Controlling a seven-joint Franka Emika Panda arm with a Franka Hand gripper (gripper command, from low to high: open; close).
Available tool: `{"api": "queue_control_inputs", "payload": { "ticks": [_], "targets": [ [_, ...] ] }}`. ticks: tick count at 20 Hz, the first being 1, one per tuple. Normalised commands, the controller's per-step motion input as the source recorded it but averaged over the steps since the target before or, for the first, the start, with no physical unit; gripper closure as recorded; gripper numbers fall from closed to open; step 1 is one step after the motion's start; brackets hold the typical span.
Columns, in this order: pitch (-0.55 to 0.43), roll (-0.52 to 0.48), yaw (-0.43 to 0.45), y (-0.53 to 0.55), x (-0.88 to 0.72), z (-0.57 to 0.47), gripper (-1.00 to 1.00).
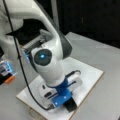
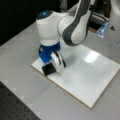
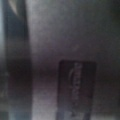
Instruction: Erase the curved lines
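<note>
A white board (image 1: 93, 72) lies flat on the grey table in both front views. My gripper (image 1: 67, 100) is raised at the board's near-left corner (image 2: 37, 65), shut on a black rectangular eraser block (image 1: 71, 105). In a front view the eraser block (image 2: 48, 69) sits just under the blue hand mount (image 2: 47, 53). The wrist view shows the eraser block (image 3: 77, 90) as a dark rectangle with pale lettering against the board. No wavy pen stroke shows on the bare board (image 2: 95, 72); the arm hides the part beneath it.
A black cable (image 1: 22, 72) hangs along the arm. An orange and blue-lit object (image 1: 7, 72) stands off the board at a front view's left. A blue-lit device (image 2: 103, 29) stands behind the board. A black perforated mat (image 2: 15, 107) borders the table.
</note>
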Motion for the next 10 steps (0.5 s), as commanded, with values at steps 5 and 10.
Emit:
{"api": "queue_control_inputs", "payload": {
  "ticks": [5,10],
  "targets": [
    [0.272,-0.089,0.14,-0.28,0.21,0.17,1.0],
    [0.25,-0.127,0.181,-0.23,0.2,0.22,1.0]
  ]
}}
